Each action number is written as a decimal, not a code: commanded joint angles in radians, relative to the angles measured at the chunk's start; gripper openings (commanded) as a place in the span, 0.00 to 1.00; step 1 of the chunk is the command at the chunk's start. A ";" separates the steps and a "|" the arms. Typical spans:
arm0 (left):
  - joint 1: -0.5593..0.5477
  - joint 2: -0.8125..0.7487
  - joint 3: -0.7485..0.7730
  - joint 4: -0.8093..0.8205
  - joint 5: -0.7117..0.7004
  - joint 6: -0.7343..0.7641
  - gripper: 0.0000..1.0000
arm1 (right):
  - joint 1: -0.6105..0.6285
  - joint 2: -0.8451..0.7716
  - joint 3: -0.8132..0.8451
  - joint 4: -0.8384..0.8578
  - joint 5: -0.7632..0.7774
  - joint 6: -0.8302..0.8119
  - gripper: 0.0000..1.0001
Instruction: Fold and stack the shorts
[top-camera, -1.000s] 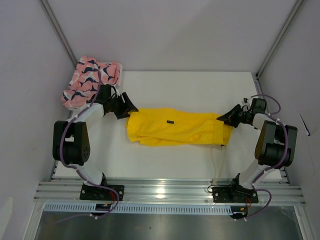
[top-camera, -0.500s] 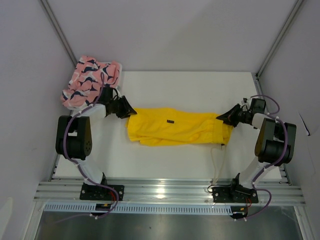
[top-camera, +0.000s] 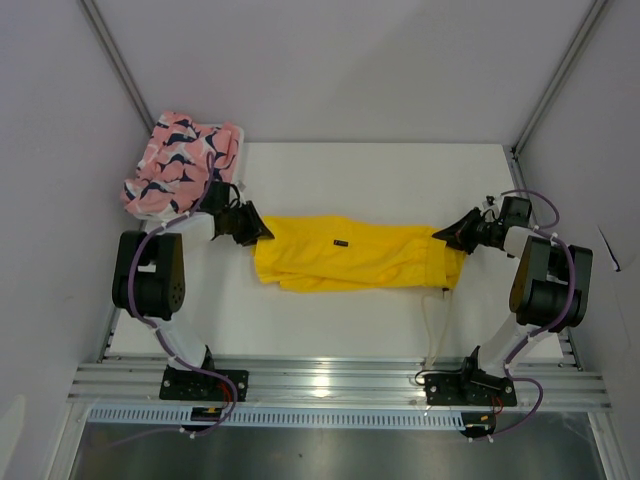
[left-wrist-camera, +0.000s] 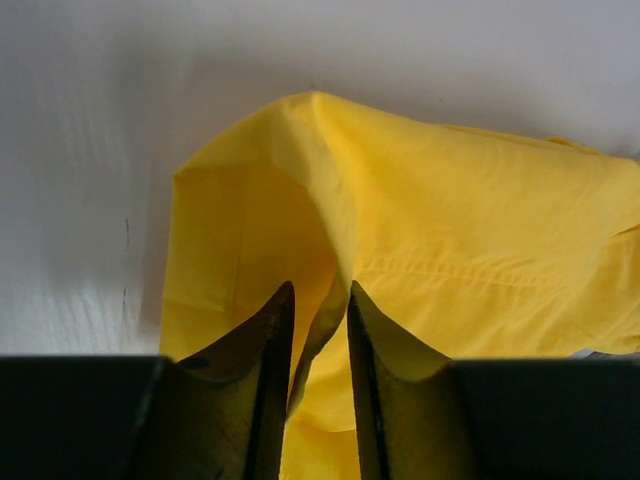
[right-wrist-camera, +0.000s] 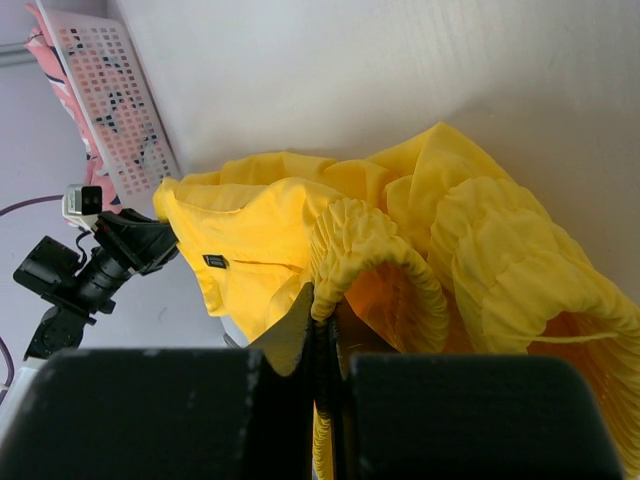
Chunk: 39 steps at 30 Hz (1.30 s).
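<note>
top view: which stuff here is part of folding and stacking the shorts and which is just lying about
Part of the job:
- yellow shorts, stretched out on the table
- pink printed shorts, far left corner
- left gripper, closing on one end of the yellow pair, and right gripper, pinching the other

Just lying about:
- white mesh basket under the pink pair

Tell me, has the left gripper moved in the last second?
Yes: the left gripper shifted slightly away from the pink shorts, toward the near side.
</note>
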 joint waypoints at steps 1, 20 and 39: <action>-0.007 -0.057 -0.021 0.002 -0.036 0.021 0.29 | 0.003 -0.006 0.021 0.028 0.008 -0.002 0.00; -0.011 -0.220 -0.019 0.056 0.035 -0.058 0.00 | 0.009 -0.119 -0.035 0.184 -0.076 0.055 0.00; 0.263 -0.852 0.100 -0.105 0.321 -0.228 0.00 | -0.140 -0.633 0.196 0.155 -0.280 0.383 0.00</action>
